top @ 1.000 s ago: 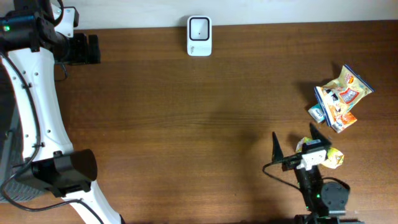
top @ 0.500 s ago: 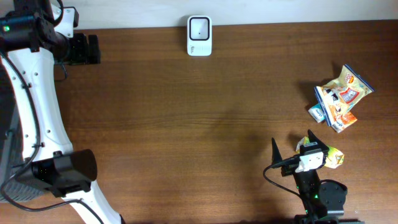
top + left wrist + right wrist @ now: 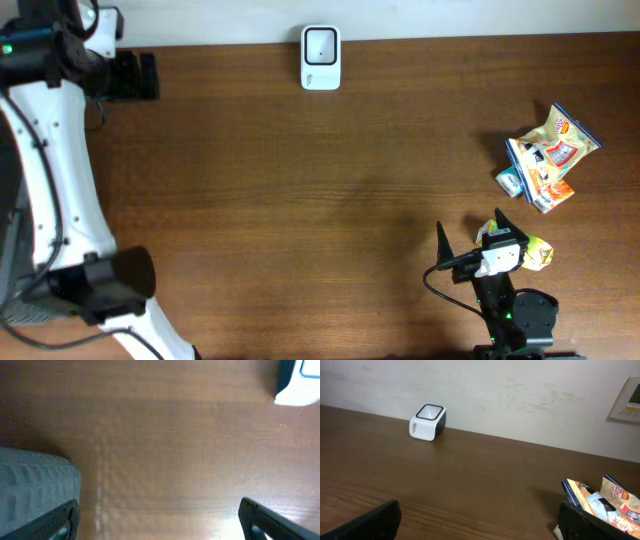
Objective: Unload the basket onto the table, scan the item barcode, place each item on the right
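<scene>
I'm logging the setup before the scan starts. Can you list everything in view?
barcode scanner: one, white and black, middle of the table's far edge
snack packets: small overlapping pile, exact count unclear, yellow, orange and blue, right side of the table
yellow packet: one, yellow, near right, beside the right arm's wrist
table: one, brown wood
wall panel: one, pale, on the white wall, upper right of the right wrist view
left gripper: one, black fingers, open and holding nothing, far left corner of the table
right gripper: one, black fingers, open and holding nothing, near right
</scene>
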Robot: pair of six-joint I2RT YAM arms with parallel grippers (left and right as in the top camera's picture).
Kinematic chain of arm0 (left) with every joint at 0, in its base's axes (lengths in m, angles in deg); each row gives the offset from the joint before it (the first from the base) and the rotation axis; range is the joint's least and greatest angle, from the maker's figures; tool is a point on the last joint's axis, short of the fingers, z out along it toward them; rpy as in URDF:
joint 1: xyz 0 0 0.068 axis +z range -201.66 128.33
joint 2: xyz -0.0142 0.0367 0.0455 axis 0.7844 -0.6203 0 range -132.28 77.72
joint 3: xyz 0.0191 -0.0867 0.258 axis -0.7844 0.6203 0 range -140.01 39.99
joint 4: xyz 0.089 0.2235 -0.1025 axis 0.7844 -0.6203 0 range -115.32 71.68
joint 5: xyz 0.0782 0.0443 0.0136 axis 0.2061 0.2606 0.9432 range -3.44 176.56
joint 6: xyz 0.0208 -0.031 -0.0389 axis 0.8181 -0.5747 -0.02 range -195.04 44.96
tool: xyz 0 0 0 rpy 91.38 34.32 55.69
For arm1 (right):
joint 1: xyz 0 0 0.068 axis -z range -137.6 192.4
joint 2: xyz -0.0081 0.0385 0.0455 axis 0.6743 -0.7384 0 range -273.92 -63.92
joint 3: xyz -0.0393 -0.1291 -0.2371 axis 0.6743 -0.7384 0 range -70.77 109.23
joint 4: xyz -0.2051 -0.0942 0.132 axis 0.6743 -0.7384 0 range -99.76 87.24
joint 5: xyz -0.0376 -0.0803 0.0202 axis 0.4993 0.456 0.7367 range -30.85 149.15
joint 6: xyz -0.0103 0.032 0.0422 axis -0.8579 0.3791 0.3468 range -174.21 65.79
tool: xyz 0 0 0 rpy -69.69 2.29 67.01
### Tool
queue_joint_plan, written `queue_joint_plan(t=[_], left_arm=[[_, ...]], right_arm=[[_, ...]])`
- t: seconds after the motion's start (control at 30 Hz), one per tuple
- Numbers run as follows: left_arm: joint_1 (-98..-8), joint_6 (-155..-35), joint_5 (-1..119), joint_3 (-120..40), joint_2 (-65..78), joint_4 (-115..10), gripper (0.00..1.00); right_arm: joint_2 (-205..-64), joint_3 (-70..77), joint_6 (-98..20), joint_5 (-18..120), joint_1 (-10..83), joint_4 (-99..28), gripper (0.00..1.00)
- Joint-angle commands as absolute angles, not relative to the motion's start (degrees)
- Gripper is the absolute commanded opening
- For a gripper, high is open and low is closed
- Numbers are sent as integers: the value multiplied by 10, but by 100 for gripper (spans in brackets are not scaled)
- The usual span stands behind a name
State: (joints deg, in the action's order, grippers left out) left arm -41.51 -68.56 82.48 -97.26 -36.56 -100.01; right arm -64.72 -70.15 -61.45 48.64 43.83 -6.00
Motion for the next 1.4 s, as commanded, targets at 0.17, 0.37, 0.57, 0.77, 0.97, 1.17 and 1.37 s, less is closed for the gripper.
queue_joint_plan(t=[0.17,0.37,0.57,0.77,0.97,1.17,1.37], left_arm=[[-415,-636,786,-366,55,-495,99],[-415,-635,747,127,332,-137,99],[-421,-635,750,320,474,-48,99],[-429,-635,765,395,546,-61,99],[-444,-623,780,395,634,-197,99],[-444,-623,780,395,737,-221,99],[-444,-623,780,395,774,-221,99]], right_arm=[[-641,-705,-609,489,434,-64,99],[-641,-705,-609,489,434,-64,99],[-641,-705,-609,489,434,-64,99],[-641,-705,-609,489,434,-64,99],[-641,-705,-609,489,434,-64,99],[-641,-705,-609,489,434,-64,99],[-641,-705,-609,489,434,-64,99]])
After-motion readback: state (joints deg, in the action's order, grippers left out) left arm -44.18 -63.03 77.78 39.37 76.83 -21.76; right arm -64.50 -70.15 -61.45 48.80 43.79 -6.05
